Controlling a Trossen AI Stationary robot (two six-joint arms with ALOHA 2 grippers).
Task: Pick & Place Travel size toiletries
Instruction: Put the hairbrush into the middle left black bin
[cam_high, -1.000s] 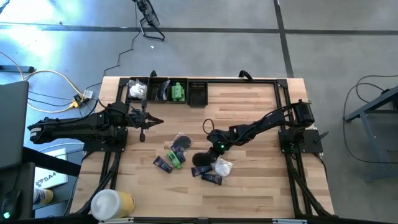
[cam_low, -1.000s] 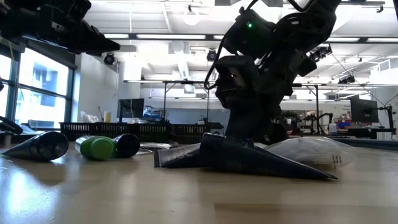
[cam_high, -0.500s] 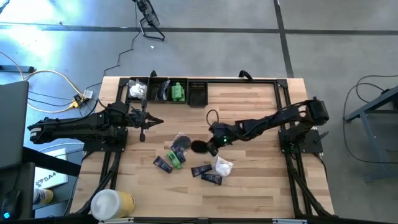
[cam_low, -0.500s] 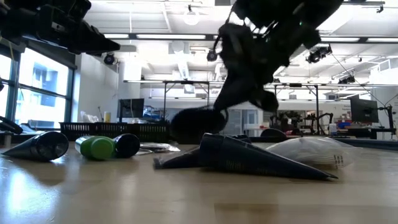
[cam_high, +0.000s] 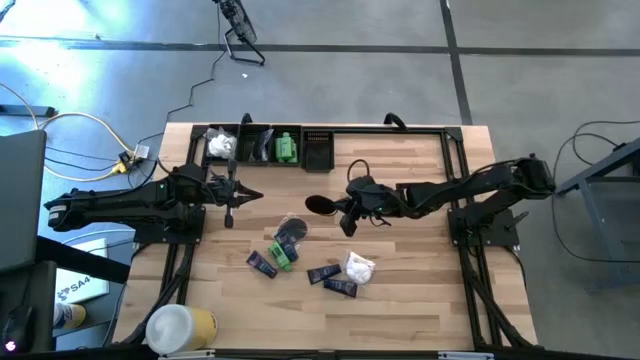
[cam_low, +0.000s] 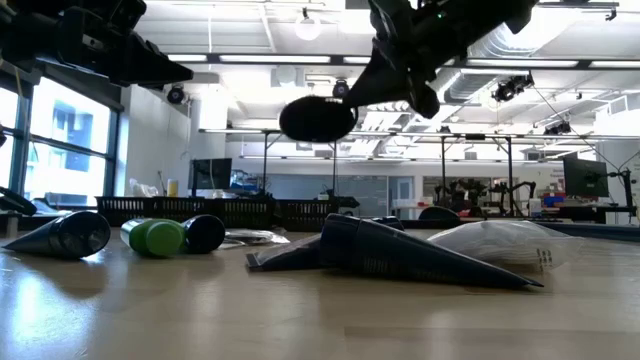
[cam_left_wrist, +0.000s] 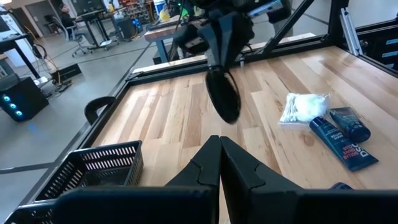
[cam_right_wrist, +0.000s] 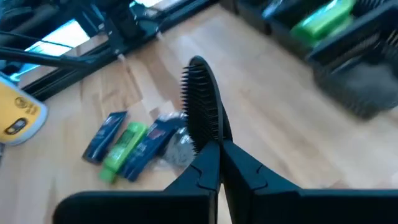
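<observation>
The right gripper (cam_high: 347, 204), clamped on the round black bristled disc (cam_high: 319, 205), has lifted it off the bench (cam_high: 420, 290) toward the black mesh tray (cam_high: 317, 152).

A: What sort of place was it?

B: A robotics lab or workshop. Big open hall, polished concrete floor (cam_high: 560, 70), exposed ceiling ducts (cam_low: 500, 40) and strip lights.

A: Evidence on the rig?

B: Wooden tabletop (cam_high: 400, 290) in a black metal frame, cables (cam_high: 70, 130) trailing over the floor.

A: Anything behind it?

B: The low view showed more framed workstations (cam_low: 480, 175) and a monitor (cam_low: 585, 178); the left wrist view showed rolling chairs (cam_left_wrist: 79, 38) and desks. Tall windows (cam_low: 60, 140) on one side.
</observation>
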